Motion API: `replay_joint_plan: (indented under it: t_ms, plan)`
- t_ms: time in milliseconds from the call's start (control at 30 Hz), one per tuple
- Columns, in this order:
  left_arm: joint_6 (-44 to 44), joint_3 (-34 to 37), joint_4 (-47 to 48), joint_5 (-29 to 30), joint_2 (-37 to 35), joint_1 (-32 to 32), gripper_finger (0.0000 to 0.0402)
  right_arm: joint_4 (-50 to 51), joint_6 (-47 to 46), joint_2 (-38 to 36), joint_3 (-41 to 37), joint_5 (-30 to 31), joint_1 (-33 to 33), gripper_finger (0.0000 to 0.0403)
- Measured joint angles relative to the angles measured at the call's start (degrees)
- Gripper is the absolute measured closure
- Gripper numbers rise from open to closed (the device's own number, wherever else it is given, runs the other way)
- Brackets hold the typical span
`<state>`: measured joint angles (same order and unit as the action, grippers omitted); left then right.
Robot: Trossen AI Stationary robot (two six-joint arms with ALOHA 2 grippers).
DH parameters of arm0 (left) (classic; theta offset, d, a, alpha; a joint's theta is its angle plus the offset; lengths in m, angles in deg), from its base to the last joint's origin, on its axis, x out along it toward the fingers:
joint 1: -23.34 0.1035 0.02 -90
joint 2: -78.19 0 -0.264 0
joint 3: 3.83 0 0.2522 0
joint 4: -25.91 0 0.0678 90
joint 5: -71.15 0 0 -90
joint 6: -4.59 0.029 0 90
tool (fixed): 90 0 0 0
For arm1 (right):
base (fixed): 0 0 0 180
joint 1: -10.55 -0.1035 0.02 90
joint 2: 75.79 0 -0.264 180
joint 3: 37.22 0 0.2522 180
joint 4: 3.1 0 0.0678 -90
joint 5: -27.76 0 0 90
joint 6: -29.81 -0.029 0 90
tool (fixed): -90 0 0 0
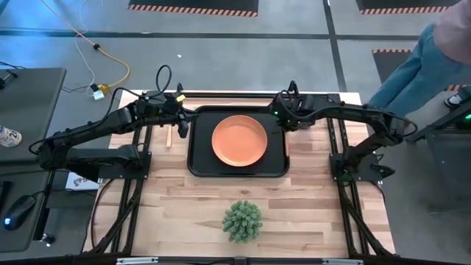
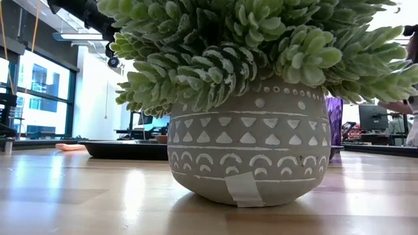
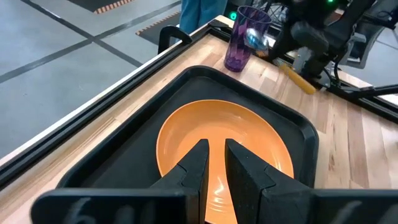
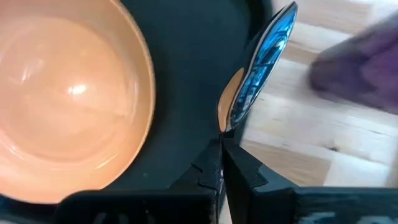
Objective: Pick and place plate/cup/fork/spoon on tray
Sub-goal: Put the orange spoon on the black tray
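Progress check: you have the plate [image 1: 239,140] already on the tray [image 1: 199,165], sitting roughly in its middle, orange, glossy and empty. The spoon [image 4: 258,68] is in hand: your right gripper [image 4: 221,146] has its fingers pinched shut on the orange-tan handle, the silver bowl sticking out over the tray's edge nearest the cup, so by my reading that piece is about to be set down but is not yet down. The cup [image 3: 245,38], translucent purple, stands upright on the bare wood just beyond a corner of the tray, untouched. A slim orange-handled piece [image 1: 168,137] lies on the wood just beside the tray's left edge; probably the fork, though the tines are too small to make out. Your left gripper [image 3: 215,163] hangs over the tray's left part, fingers nearly together with a narrow gap and nothing between them. Left to do, as I judge it: spoon, cup, fork.
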<state>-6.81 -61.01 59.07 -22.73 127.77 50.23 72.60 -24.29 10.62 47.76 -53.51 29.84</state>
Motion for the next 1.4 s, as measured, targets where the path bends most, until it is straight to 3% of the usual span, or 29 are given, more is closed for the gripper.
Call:
replay_joint_plan:
  t_ms: [200, 667, 933, 1400]
  plan:
    - [-0.5, 0.0, 0.0, 0.0, 0.0, 0.0, 0.0358, 1.2, 2.6, 4.6, 2.1, -2.6, -0.2, 0.0403]
    - [-0.7, 0.0, 0.0, 0.0, 0.0, 0.0, 0.0358, 17.8, 4.6, 19.9, 20.9, 0.0, 0.0, 0.0403]
    - [-0.3, 0.0, 0.1, 0.0, 0.0, 0.0, 0.0358, 22.4, 5.1, 28.8, 22.7, -2.3, -0.2, 0.0403]
    - [1.2, 0.0, 0.4, 0.0, 0.0, 0.0, 0.0358, 21.6, 5.1, 36.9, 22.8, -4.8, 0.0, 0.0403]
